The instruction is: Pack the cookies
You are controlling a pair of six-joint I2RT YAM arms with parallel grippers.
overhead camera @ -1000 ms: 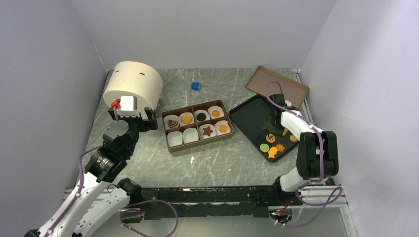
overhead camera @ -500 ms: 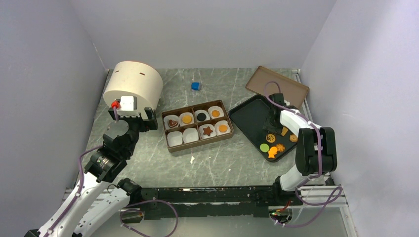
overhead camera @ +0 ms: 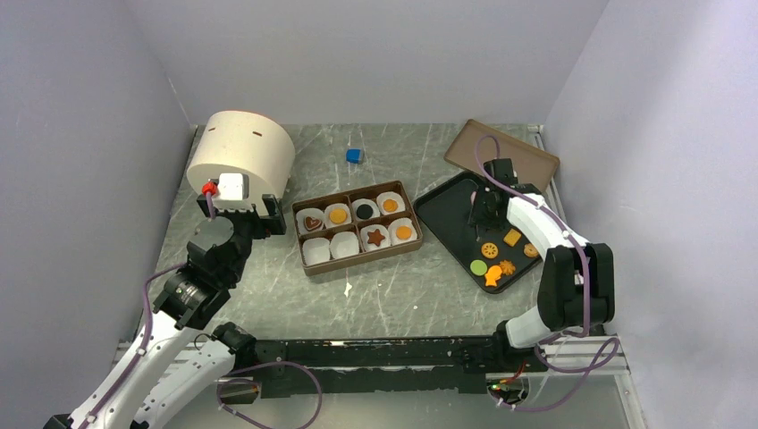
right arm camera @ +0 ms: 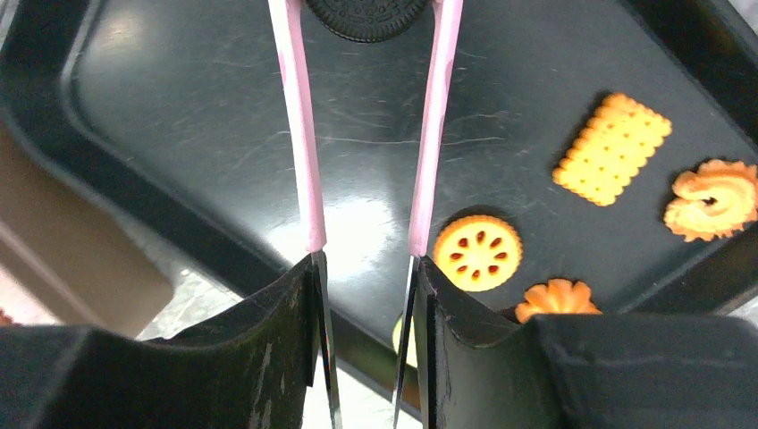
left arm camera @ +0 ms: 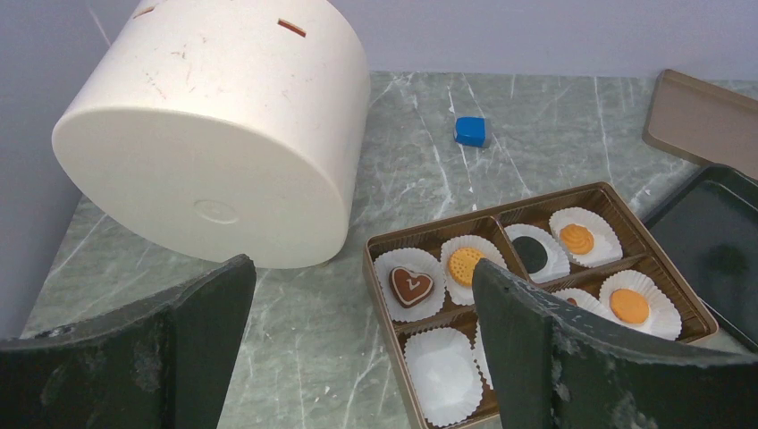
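A brown box (overhead camera: pixel 298 238) mid-table holds white paper cups. Several carry cookies: a heart (left arm camera: pixel 411 285), orange rounds (left arm camera: pixel 465 265), a black round (left arm camera: pixel 531 254) and a star (overhead camera: pixel 376 237); two front-left cups (left arm camera: pixel 442 374) are empty. On the black tray (overhead camera: pixel 447 214) lie a holed round cookie (right arm camera: pixel 477 251), a square one (right arm camera: pixel 612 147), a green round (overhead camera: pixel 479 267) and a fish (overhead camera: pixel 492 279). My right gripper (right arm camera: pixel 367 40) hangs over the tray, its pink-tipped blades shut on a black round cookie (right arm camera: pixel 366 18). My left gripper (left arm camera: pixel 362 344) stands open and empty left of the box.
A big white cylinder (overhead camera: pixel 241 156) lies on its side at the back left. A small blue cube (overhead camera: pixel 355 155) sits behind the box. A brown lid (overhead camera: pixel 518 159) leans behind the tray. Pale grey walls close in on three sides.
My right gripper has drawn back from the cookie cluster toward the tray's far part, uncovering the square cookie, and its blades have narrowed. The left arm has not moved.
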